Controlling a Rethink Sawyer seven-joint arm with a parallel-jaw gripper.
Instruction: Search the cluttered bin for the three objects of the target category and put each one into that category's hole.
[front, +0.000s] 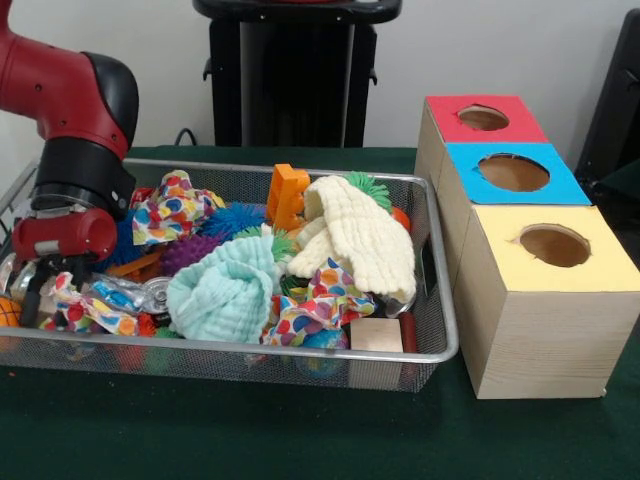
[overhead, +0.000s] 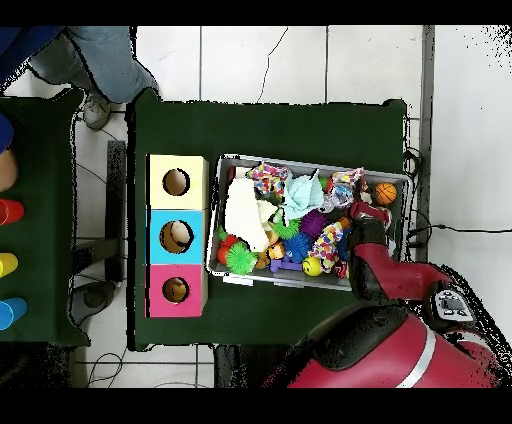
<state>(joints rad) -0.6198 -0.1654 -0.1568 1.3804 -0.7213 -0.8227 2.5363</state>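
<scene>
A silver wire-mesh bin (front: 440, 345) sits on the green-covered worktop (front: 250, 430), filling the left and centre of the front view. Its contents are heaped together: a cream waffle-knit cloth (front: 365, 235) at upper right, a pale mint crumpled cloth (front: 225, 290) at centre, multicoloured polka-dot fabric pieces (front: 172, 208) at upper left and lower centre, an orange plastic block (front: 290, 192) standing at the back, a blue spiky ball (front: 235, 218), a purple spiky ball (front: 190, 250) and a small plain wooden cube (front: 377, 335) against the front wall. Just beside the bin, at the right of the frame, stands a row of three wooden boxes, each with a round hole in a coloured top: red (front: 480, 118) farthest back, blue (front: 512, 172) in the middle, yellow (front: 553, 245) nearest. The red and black arm (front: 70, 130) descends at the left edge, and its pincer (front: 35, 290) is sunk among the clutter at the bin's left end; it is released. In the overhead view an orange basketball-patterned ball (overhead: 386, 193) lies in the bin's upper right corner.
</scene>
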